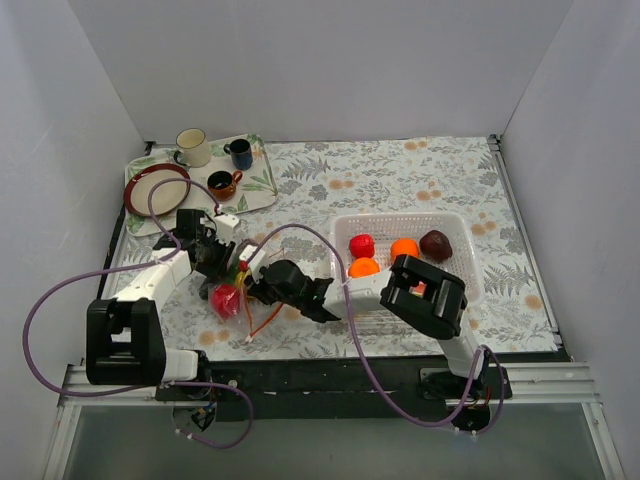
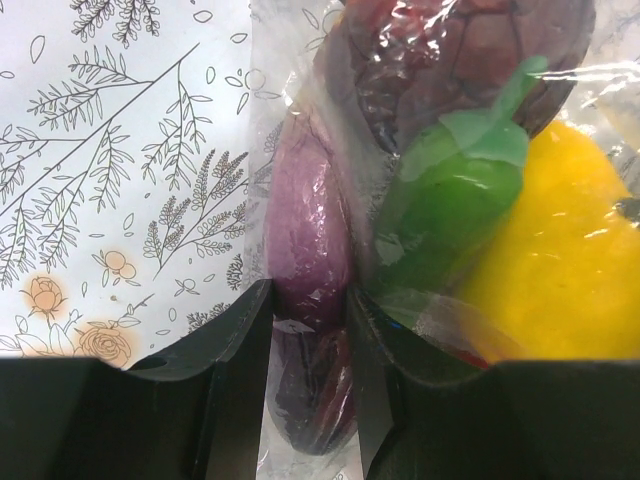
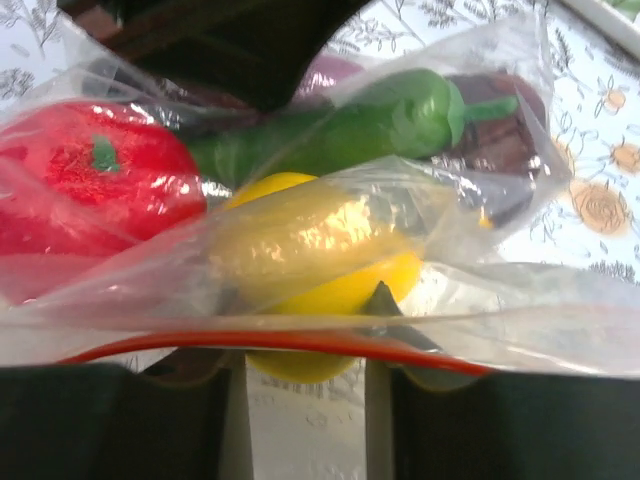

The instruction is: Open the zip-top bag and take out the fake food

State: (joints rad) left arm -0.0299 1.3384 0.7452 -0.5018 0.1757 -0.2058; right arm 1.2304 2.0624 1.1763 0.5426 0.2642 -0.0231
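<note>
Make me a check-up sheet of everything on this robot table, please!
Surface: leaf-and-flower patterned table cover, flat.
Job's things: clear zip-top plastic bag holds red, green, yellow, purple and maroon glossy fake food; more pieces lie in the white mesh basket.
Clutter: tray with three mugs and a red-rimmed plate.
Claws: left claw pinches the bag; right claw at its orange-red zipper strip, grip unclear.
Cables: purple cables loop across the left side.
Surroundings: plain pale walls.

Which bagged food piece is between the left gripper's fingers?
The purple piece, inside the zip-top bag; the green piece, yellow piece and maroon piece lie outside the left gripper.
</note>
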